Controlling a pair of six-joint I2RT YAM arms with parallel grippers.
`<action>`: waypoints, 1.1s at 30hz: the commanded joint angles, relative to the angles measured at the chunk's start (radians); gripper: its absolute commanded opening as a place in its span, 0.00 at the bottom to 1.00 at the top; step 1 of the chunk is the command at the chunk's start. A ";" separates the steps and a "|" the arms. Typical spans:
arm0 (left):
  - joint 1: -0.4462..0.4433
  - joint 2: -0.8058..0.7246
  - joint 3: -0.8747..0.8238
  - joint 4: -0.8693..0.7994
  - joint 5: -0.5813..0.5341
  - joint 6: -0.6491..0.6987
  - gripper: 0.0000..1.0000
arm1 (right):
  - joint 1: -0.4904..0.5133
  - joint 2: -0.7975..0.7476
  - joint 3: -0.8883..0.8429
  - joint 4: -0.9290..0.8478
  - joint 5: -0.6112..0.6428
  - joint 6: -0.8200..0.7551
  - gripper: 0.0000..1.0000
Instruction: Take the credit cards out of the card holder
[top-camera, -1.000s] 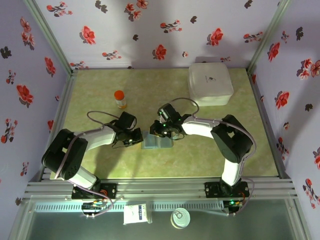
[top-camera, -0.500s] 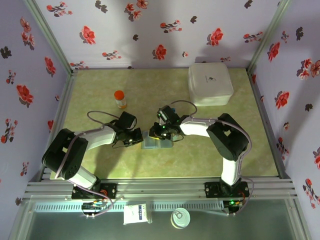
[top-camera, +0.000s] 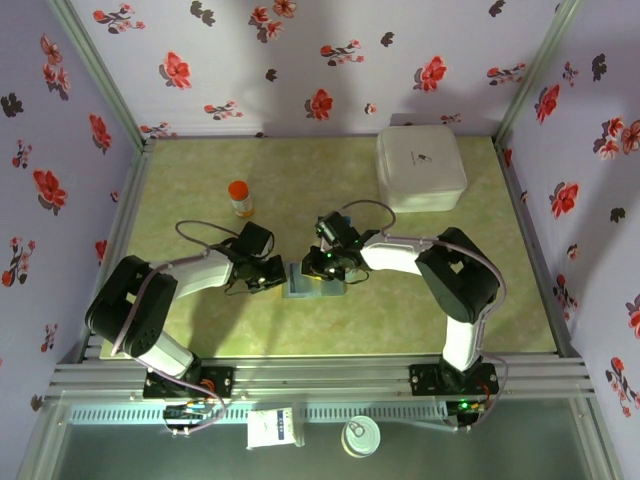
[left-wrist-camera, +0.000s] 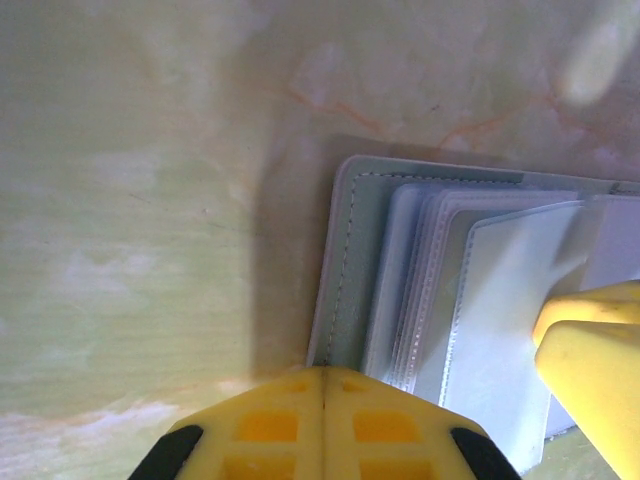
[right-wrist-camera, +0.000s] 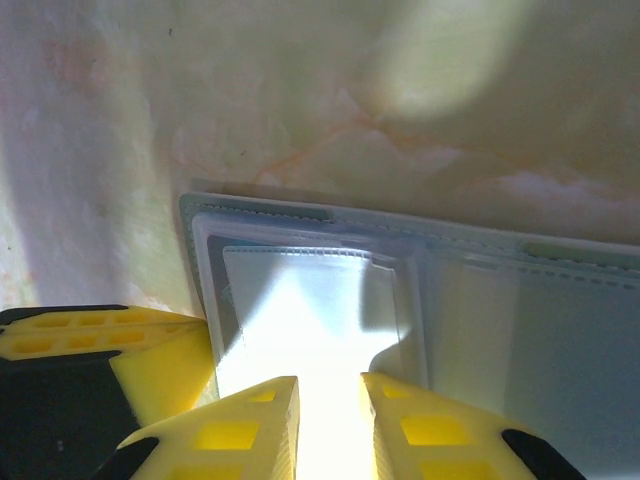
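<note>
The card holder (top-camera: 314, 283) lies open and flat on the green table between my two grippers, grey-blue with clear sleeves (right-wrist-camera: 310, 300). My left gripper (top-camera: 278, 272) is shut, and its closed tip (left-wrist-camera: 323, 373) rests on the holder's stitched left edge (left-wrist-camera: 345, 260). My right gripper (top-camera: 320, 267) stands over the left panel with its jaws a narrow gap apart (right-wrist-camera: 330, 400), and the glossy sleeve shows between them. A blue card already lies out on the table behind my right gripper, and any others are hidden inside the sleeves; a dark teal strip (right-wrist-camera: 228, 310) shows under the plastic, and I cannot tell what it is. The right gripper's finger (left-wrist-camera: 590, 365) touches the sleeve stack.
A large white box (top-camera: 421, 168) sits at the back right. An orange-capped bottle (top-camera: 240, 197) stands behind the left arm. Flowered walls close in three sides, and a metal rail (top-camera: 320, 372) runs along the near edge.
My right gripper has shifted slightly left and nearer onto the holder, and its jaws have parted a little. The left gripper stays shut in place.
</note>
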 joint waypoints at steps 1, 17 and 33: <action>-0.008 0.025 0.007 -0.044 -0.030 0.028 0.05 | -0.002 -0.026 -0.031 -0.048 0.042 -0.019 0.23; -0.008 0.022 0.013 -0.055 -0.032 0.033 0.05 | -0.035 -0.053 -0.104 0.052 0.023 0.018 0.23; -0.008 -0.097 0.030 -0.041 -0.021 -0.025 0.10 | -0.055 -0.058 -0.187 0.188 -0.014 0.080 0.22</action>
